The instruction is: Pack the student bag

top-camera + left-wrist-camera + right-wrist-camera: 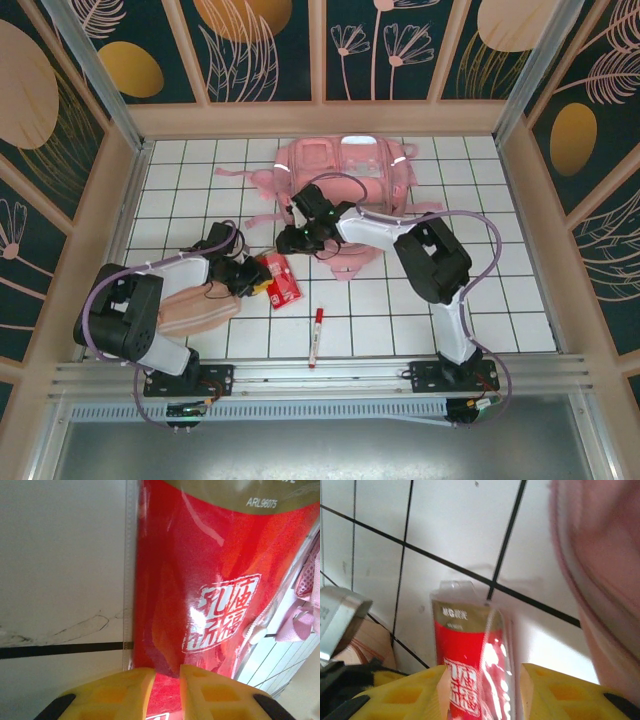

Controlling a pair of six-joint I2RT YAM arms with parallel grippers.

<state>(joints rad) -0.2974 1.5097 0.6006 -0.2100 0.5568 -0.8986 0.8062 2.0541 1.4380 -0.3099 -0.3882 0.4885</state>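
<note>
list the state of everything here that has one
left gripper: part open at red packet
right gripper: open, jaws either side of the packet
red packet: on the table, not yet pinched by left gripper
student bag: lying flat, open or zipped unclear
marker: lying loose, untouched
pencil pouch: lying under the left arm

— What's the bench (500, 300) like?
— A white top ruled into squares by thin black lines. The left wrist view shows a few faint dark scuffs (75, 627) beside one line.
— And round it?
— There are walls on three sides: the back wall (270, 50), left wall (50, 150) and right wall (590, 180). All are dark teal panels with peach and gold leaves and flowers, set in pale peach frames. Metal posts (100, 75) rise at the far corners.
— The near edge?
— An aluminium rail (320, 378), then a grey slotted duct (330, 411). The light is even and the shadows are soft.
</note>
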